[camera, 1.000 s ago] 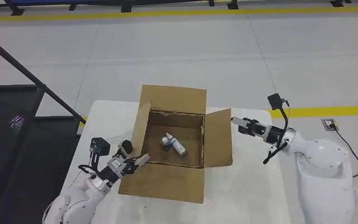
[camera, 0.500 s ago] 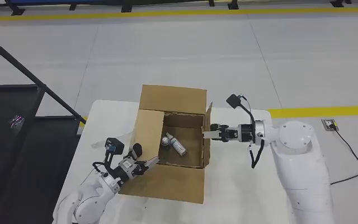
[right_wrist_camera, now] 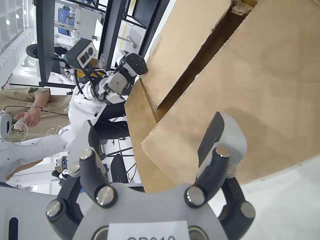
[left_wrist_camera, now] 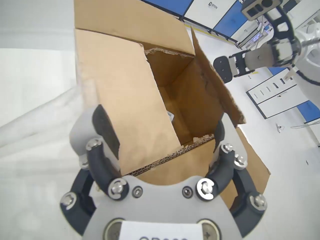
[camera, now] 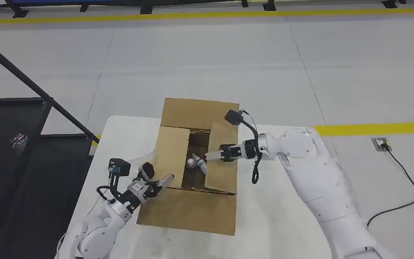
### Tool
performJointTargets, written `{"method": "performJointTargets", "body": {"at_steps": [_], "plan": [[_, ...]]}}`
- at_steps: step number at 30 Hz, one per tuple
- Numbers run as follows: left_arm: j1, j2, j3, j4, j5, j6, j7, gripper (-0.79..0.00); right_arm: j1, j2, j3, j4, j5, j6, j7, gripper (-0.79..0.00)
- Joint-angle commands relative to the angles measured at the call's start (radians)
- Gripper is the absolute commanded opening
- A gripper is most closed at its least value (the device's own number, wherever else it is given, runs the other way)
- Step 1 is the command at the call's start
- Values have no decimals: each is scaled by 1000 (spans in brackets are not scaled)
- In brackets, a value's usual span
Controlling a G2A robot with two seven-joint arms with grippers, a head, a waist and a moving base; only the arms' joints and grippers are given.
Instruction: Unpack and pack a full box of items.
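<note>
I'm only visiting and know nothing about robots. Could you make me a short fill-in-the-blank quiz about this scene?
1. The box is made of brown ____.
2. It stands on a table whose colour is ____.
3. The right claw rests against one box ____.
4. The left claw, by the box's near corner, has its jaws ____.
Missing words: cardboard; white; flap; open.

White tabletop (camera: 129,142), one brown cardboard box (camera: 187,210) standing directly on it near the middle, side flaps partly folded inward.
</note>
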Motion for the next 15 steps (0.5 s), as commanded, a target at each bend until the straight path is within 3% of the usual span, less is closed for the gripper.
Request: {"method": "performJointTargets", "body": {"at_steps": [1,8,15], "plan": [[20,4,-43,-18,-23,-9,8,0,11,-5,-23,23,-1,-3,-11,0],[112,25,-222,-50,-124,-95,-28,0,40,-19,-93,65,-36,-19,-60,0],[199,54,-329,9,-236,-308,-226,0,62,-27,-150,68,-116,9,-115,0]]}}
